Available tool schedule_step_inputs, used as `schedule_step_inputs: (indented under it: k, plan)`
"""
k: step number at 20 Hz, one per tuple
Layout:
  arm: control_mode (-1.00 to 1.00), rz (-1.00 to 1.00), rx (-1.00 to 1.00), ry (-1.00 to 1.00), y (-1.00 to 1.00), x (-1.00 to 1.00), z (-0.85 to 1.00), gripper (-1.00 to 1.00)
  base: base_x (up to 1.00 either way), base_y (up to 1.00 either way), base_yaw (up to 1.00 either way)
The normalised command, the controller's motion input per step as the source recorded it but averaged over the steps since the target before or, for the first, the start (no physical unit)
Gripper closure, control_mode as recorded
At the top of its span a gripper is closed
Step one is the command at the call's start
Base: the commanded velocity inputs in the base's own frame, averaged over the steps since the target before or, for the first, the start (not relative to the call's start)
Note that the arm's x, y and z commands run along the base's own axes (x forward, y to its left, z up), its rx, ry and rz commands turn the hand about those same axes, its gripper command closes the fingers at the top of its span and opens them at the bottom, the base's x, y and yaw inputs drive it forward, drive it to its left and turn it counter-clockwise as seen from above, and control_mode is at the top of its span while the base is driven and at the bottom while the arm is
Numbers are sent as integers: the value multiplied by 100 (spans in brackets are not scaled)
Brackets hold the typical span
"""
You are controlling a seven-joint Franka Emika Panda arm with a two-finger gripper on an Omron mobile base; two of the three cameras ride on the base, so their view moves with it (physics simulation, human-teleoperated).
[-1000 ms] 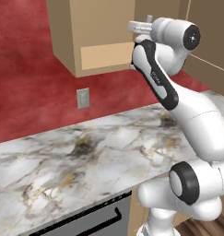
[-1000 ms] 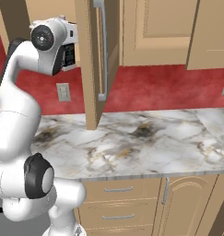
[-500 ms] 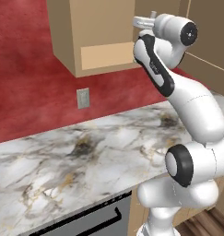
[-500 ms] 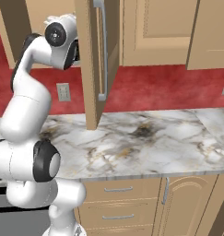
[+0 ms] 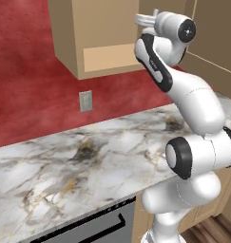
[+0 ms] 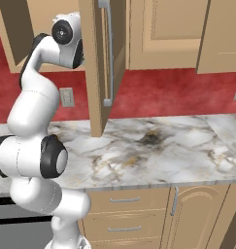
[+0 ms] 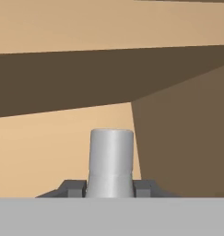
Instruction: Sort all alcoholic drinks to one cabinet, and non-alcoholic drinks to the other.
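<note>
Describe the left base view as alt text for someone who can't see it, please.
A white robot arm reaches up toward an open tan wall cabinet on a red wall. Below lie a marbled counter and a wall outlet.

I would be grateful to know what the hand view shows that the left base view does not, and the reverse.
Hand view: the gripper is shut on a grey cylinder, perhaps a bottle's top, with a shadowed brown panel behind it.
Left base view: the white arm reaching up, the marble counter, the red wall with its outlet, and a dark oven handle below.
Both: light tan wood inside the wall cabinet.
</note>
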Motion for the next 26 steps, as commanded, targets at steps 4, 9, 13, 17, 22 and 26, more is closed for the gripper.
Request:
schedule_step_inputs:
  k: [4, 9, 13, 17, 22, 26]
  plan:
    - [-100, -2, 0, 0, 0, 17, 0, 100, 0, 0, 0]
    - [-100, -1, 0, 0, 0, 14, 9, 100, 0, 0, 0]
    - [-100, 0, 0, 0, 0, 14, 21, 100, 0, 0, 0]
    - [-100, 0, 0, 0, 0, 21, 16, 100, 0, 0, 0]
    - [-100, 0, 0, 0, 0, 40, 0, 100, 0, 0, 0]
    - [-100, 0, 0, -2, 0, 27, -10, 100, 0, 0, 0]
